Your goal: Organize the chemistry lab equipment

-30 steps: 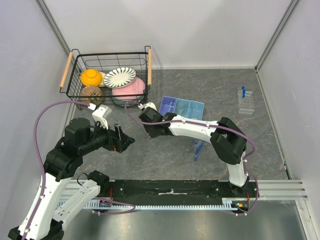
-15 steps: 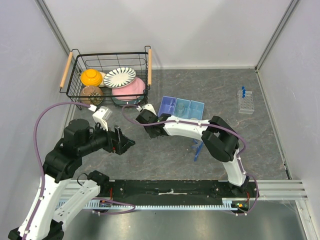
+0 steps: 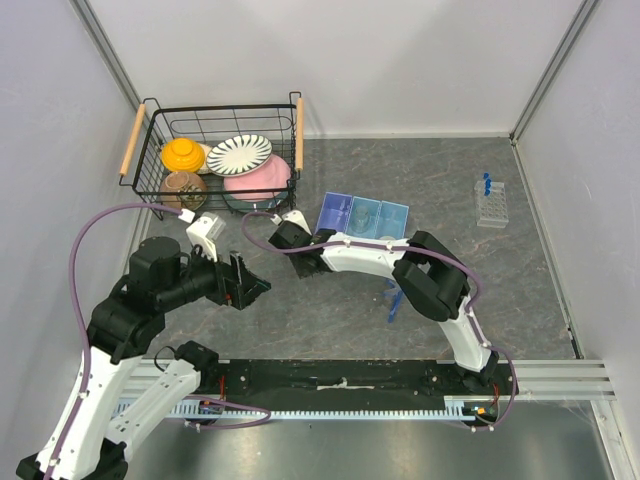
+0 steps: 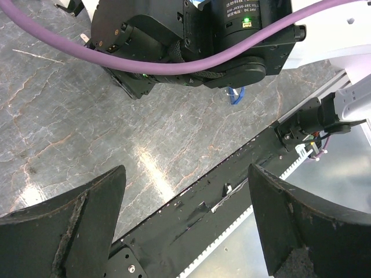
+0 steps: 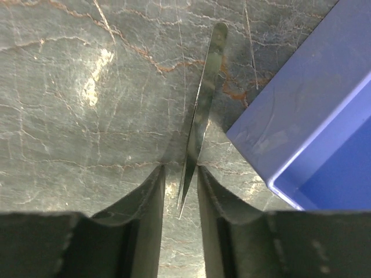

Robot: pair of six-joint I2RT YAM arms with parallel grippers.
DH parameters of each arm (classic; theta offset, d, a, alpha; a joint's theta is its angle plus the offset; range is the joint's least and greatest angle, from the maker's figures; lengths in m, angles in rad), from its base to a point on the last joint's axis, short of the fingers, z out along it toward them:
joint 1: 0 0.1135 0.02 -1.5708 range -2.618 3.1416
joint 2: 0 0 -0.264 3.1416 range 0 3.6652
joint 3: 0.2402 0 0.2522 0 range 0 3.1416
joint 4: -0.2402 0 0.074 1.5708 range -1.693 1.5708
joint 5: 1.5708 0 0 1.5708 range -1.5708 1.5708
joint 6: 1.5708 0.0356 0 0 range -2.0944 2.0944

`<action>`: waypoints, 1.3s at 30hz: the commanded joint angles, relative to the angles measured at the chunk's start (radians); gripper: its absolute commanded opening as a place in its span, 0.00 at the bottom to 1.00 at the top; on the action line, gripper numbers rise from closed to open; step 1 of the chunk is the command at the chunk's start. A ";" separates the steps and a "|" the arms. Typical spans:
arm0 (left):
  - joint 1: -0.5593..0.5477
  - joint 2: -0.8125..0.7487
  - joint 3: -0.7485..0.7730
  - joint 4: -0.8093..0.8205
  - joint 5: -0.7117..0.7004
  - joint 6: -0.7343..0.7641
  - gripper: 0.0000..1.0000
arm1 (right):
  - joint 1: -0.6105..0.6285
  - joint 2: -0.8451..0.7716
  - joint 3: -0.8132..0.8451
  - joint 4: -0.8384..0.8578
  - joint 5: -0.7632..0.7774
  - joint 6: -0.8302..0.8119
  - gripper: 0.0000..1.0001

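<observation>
A thin metal spatula point(image 5: 200, 110) lies flat on the grey stone table next to the corner of a blue tray point(image 5: 313, 116). My right gripper point(image 5: 181, 174) is low over it, fingers narrowly apart on either side of its pointed end, with a small gap on each side. From above, the right gripper point(image 3: 283, 232) sits just left of the blue tray point(image 3: 330, 212). The clear tube rack point(image 3: 491, 205) with blue-capped tubes stands at far right. Blue stick tools point(image 3: 395, 295) lie under the right arm. My left gripper point(image 3: 255, 283) is open and empty above the table.
A black wire basket point(image 3: 148, 150) with wooden handles holds striped, pink and orange crockery at the back left. The left wrist view shows the right arm's black body point(image 4: 191, 40) close ahead and the black base rail point(image 4: 191, 202) below.
My right gripper has reached slightly further left, toward the basket side of the tray. The left arm has barely moved.
</observation>
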 commanded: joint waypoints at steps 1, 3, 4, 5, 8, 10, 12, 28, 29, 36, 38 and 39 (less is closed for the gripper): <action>0.000 0.010 0.014 0.006 0.025 0.033 0.92 | 0.008 0.026 0.037 0.010 0.021 0.004 0.32; -0.002 0.011 0.014 0.003 0.025 0.033 0.92 | 0.005 0.031 0.038 0.015 0.016 0.002 0.26; -0.002 0.008 0.014 0.002 0.025 0.033 0.92 | 0.006 0.033 0.040 0.013 0.017 0.001 0.24; -0.002 0.009 0.015 0.002 0.023 0.033 0.92 | 0.006 0.034 0.038 0.013 0.018 -0.001 0.21; -0.002 0.011 0.017 -0.003 0.020 0.031 0.92 | 0.006 0.033 0.029 0.010 0.025 -0.002 0.15; 0.000 0.010 0.020 -0.007 0.019 0.031 0.92 | 0.006 0.031 0.021 0.012 0.031 -0.004 0.08; 0.000 0.011 0.021 -0.010 0.017 0.030 0.92 | 0.008 0.023 0.014 0.006 0.036 -0.001 0.00; 0.000 0.002 0.031 -0.012 -0.001 0.020 0.92 | 0.081 -0.288 -0.067 -0.028 -0.061 0.210 0.00; 0.000 0.000 0.024 -0.011 0.000 0.016 0.92 | 0.084 -0.306 -0.071 -0.028 -0.038 0.229 0.00; 0.000 -0.017 0.031 -0.021 -0.001 0.007 0.92 | 0.094 -0.406 -0.095 -0.073 0.169 0.384 0.00; -0.002 -0.017 0.038 -0.026 -0.004 0.008 0.92 | 0.085 -0.403 -0.077 -0.088 0.200 0.396 0.00; 0.000 -0.018 0.041 -0.029 -0.008 0.008 0.92 | 0.072 -0.402 -0.068 -0.091 0.212 0.401 0.00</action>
